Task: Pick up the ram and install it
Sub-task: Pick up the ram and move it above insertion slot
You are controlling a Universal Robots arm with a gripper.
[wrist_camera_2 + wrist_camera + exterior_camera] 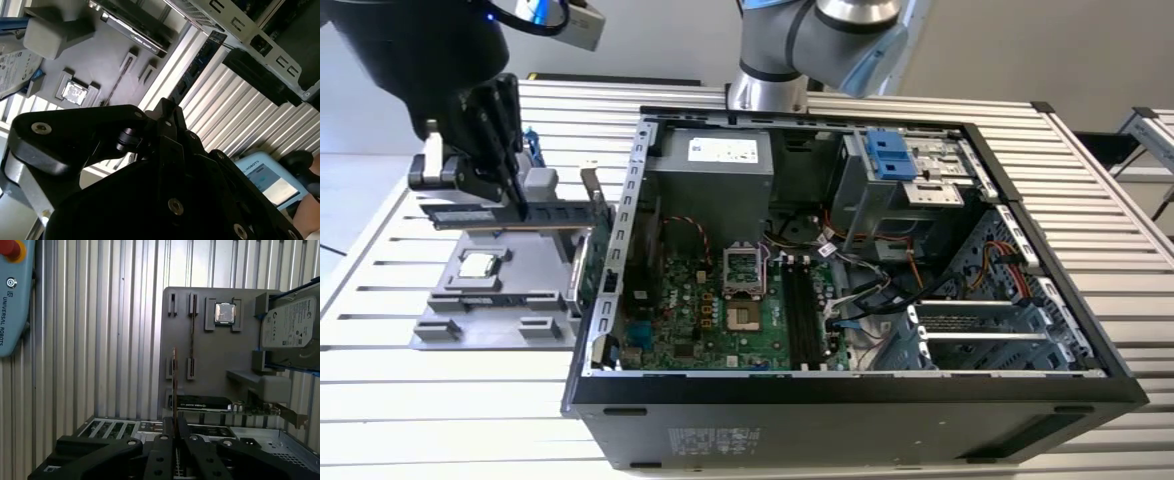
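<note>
Here, the gripper (pixel 487 195) is seen closed on the ram (pixel 454 214). The ram is clamped edge-on between the fingers in the first wrist view (pixel 174 382) and held above the grey tray (pixel 440 330), at ten o'clock in the exterior view. On the tray, the processor chip (pixel 480 265) is seated at six o'clock from the ram, and the hard drive (pixel 287 330) is racked beside it. The open computer case (pixel 854 405) is found at three o'clock from the gripper.

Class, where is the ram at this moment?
The ram is in the gripper, above the grey tray, to the exterior view's left of the case.
</note>
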